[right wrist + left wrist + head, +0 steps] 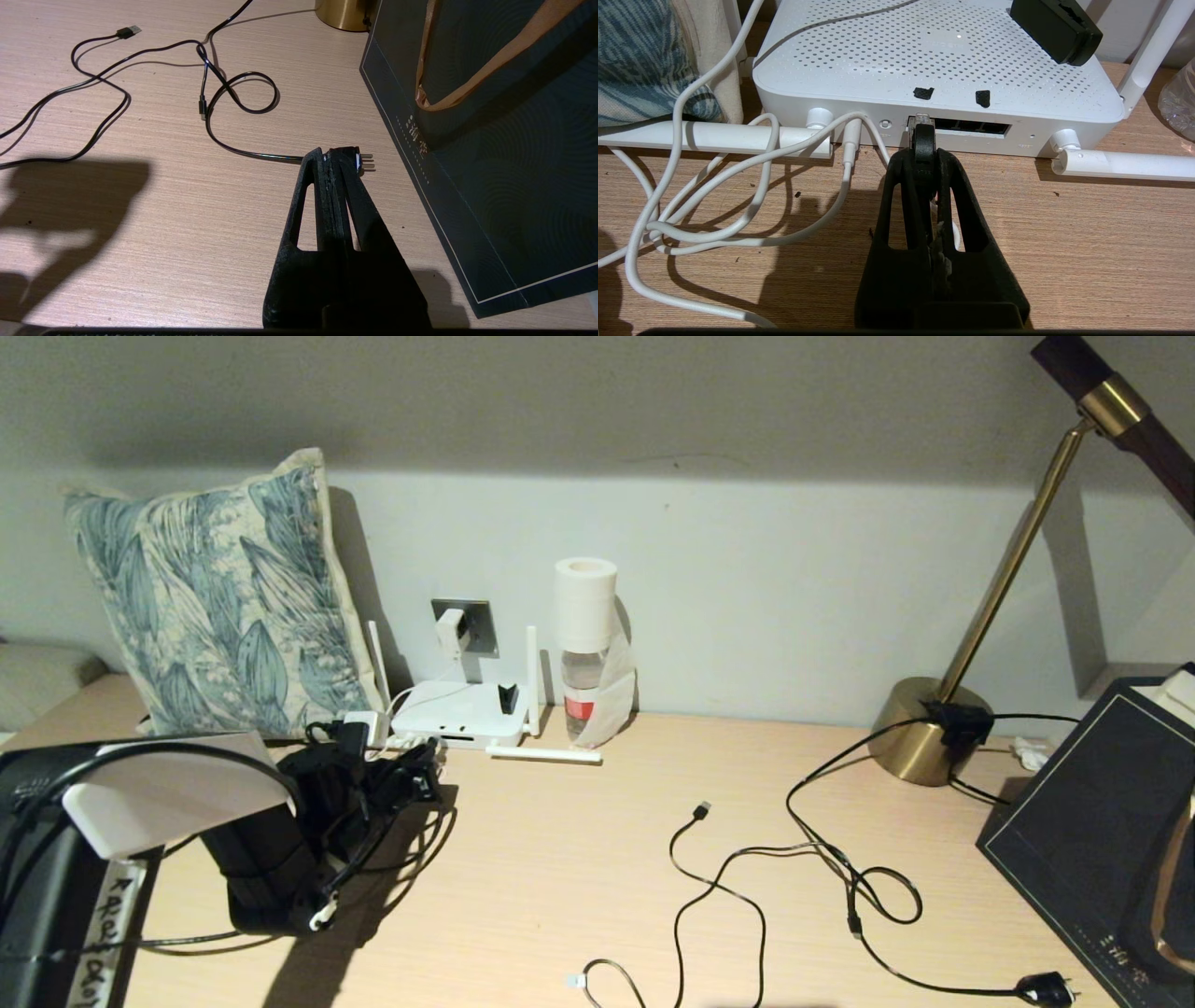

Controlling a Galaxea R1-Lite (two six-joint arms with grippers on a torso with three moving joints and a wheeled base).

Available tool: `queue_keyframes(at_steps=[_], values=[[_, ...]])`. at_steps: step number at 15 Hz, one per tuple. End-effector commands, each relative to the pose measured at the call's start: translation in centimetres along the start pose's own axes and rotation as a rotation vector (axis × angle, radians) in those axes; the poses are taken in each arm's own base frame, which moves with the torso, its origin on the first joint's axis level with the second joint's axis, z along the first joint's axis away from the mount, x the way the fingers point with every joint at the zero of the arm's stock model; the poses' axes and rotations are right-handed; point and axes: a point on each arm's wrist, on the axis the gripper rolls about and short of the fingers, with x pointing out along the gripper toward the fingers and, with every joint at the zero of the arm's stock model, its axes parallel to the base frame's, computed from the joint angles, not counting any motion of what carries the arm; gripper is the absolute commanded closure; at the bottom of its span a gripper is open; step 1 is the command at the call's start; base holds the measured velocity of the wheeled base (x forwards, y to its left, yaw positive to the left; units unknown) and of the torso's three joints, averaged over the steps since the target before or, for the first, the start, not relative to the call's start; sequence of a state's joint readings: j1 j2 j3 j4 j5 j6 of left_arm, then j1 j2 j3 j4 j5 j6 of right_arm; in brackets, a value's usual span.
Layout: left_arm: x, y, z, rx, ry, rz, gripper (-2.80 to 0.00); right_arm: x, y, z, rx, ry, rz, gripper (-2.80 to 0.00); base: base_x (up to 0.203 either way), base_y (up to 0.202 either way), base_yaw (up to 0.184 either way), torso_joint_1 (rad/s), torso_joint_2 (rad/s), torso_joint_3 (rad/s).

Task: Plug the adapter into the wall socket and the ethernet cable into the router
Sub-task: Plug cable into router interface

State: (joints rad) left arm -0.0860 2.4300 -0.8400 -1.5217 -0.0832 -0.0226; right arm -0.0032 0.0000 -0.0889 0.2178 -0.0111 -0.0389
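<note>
1. The left end effector (924, 140) sits low over the table (579, 859) near its back edge, right in front of the router (924, 51); its fingers are closed on the ethernet cable (923, 144).
2. The cable's clear connector tip is at the leftmost of the router's dark ports; whether it is fully seated cannot be told.
3. The router lies flat against the wall at the table's back edge, beside a pillow (215, 607) and a bottle (583, 695).
4. The adapter (451, 630) sits in the wall socket (478, 623) above the router, and its white cord (752, 200) loops on the table beside the router.
5. The right end effector (334, 156) hangs over the table's front right part, fingers pressed together and empty, just above a black plug (362, 161) next to a dark bag (490, 163).
6. A thin USB cable (709, 868) winds across the table's middle, and a brass lamp (934, 728) stands at the back right.
</note>
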Motion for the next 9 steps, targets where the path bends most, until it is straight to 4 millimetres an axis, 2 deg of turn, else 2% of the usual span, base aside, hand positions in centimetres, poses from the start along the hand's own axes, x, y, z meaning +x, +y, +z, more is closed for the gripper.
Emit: queue_keyframes(at_steps=[1,9], values=[[0.05,-0.06,0.07,0.000,-0.009,-0.003,0.00,0.01,0.00,-0.01,-0.001,0.003,0.001,0.00,0.000,0.000,0.000,0.000,0.00,0.000],[0.44,-0.28,-0.47,0.000,-0.005,-0.008,0.00,0.01,0.00,0.01,0.000,0.002,0.001,0.00,0.000,0.000,0.000,0.000,0.00,0.000]])
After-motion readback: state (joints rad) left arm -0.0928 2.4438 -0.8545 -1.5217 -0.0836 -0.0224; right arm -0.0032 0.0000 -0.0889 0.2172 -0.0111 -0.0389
